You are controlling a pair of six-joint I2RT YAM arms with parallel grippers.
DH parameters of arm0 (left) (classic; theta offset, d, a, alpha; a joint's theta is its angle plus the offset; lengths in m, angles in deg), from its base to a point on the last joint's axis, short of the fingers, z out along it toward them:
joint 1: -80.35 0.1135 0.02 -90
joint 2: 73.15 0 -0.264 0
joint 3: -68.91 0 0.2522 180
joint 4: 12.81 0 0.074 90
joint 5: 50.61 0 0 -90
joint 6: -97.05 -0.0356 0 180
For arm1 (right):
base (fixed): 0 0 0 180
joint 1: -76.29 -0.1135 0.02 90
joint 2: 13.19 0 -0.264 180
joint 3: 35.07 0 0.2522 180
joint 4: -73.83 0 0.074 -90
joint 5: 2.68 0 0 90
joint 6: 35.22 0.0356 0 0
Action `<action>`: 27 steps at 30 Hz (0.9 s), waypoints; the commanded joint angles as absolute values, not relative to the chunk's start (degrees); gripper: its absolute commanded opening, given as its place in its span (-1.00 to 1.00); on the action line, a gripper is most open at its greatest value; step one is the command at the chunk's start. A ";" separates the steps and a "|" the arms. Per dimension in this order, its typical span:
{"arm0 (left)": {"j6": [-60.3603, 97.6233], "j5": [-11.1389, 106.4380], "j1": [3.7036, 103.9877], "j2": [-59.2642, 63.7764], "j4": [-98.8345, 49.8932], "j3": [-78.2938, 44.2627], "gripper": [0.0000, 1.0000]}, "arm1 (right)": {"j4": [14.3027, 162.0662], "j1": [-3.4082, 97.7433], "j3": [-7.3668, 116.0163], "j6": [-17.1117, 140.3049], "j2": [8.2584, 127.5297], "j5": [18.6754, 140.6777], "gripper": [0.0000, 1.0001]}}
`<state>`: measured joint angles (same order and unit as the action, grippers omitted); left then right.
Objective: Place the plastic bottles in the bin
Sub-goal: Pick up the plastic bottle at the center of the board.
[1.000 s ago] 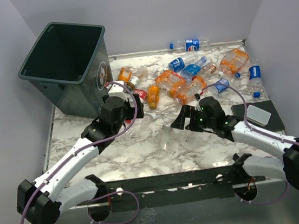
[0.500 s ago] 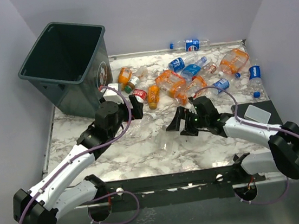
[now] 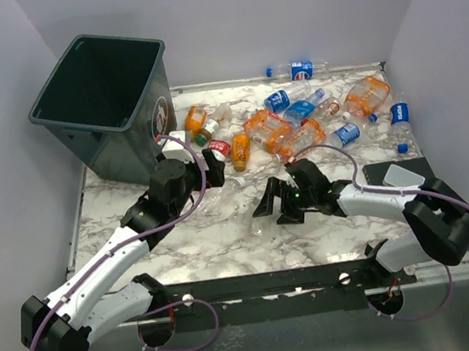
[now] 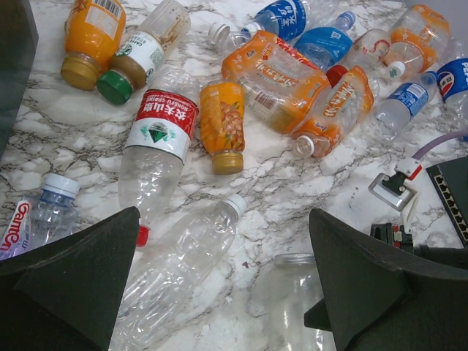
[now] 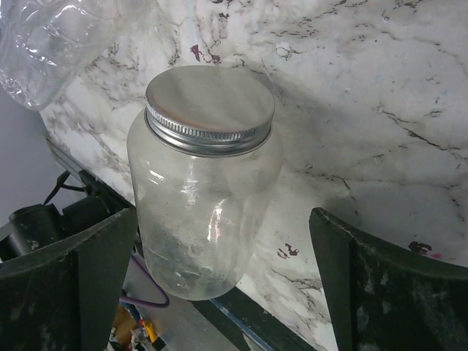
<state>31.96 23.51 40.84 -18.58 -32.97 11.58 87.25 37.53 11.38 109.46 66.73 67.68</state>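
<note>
Many plastic bottles (image 3: 273, 129) lie by the far edge of the table (image 3: 225, 238); a red-label bottle (image 4: 159, 126) reads NONGFU SPRING. The bin (image 3: 124, 150) stands at the far left corner. Left gripper (image 4: 224, 216) and right gripper (image 5: 223, 212): jaws wide apart, holding nothing.

There were about fifteen bottles (image 3: 267, 129) strewn across the far half, five orange, five blue-labelled, one red-labelled and the rest clear, plus one bin (image 3: 125, 155) at far left, one lidded glass jar (image 5: 205, 183) near the middle and one black pad (image 3: 375, 175) at right.
</note>
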 commanded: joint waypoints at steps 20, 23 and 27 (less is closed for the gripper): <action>32.63 23.96 40.71 -17.30 -32.73 12.07 0.98 | 88.20 32.55 15.25 106.92 71.38 73.19 0.34; 32.63 23.82 40.72 -17.38 -32.69 12.09 0.98 | 86.47 32.55 14.09 104.73 66.48 74.90 0.21; 34.02 20.53 40.71 -17.96 -32.60 12.09 0.98 | 86.69 32.07 14.51 94.44 55.76 79.35 0.13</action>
